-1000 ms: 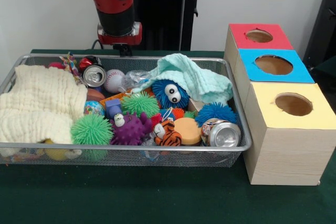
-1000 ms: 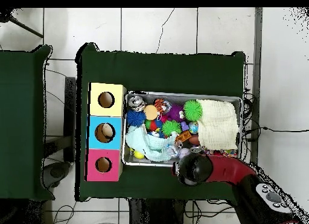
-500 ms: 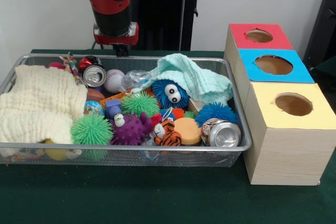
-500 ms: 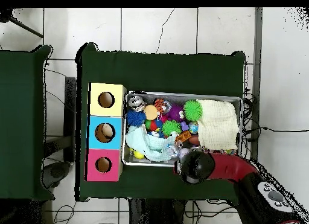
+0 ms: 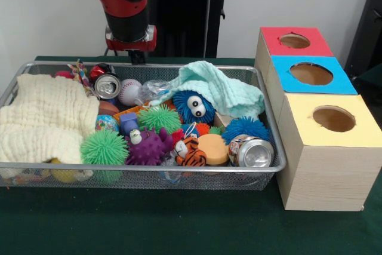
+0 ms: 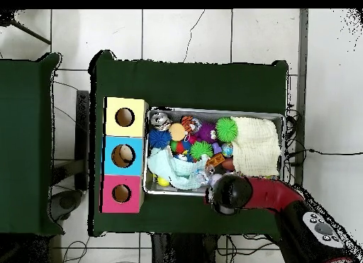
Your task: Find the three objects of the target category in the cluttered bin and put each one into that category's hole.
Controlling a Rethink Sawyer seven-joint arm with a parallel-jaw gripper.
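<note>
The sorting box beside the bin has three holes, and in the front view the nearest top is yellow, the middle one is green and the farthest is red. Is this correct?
Not quite. In the front view the sorting box has its yellow top nearest and red top farthest, but the middle top is blue, not green.

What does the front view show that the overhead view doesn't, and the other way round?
Only the front view shows detail in the clutter: googly eyes on the blue spiky ball, the open tops of two cans, the baseball, and the box's wooden side. Only the overhead view shows the whole green table, the tiled floor around it, and the arm reaching in from the base. Both show the wire bin, cream cloth, mint cloth and the red, blue and yellow holes.
</note>
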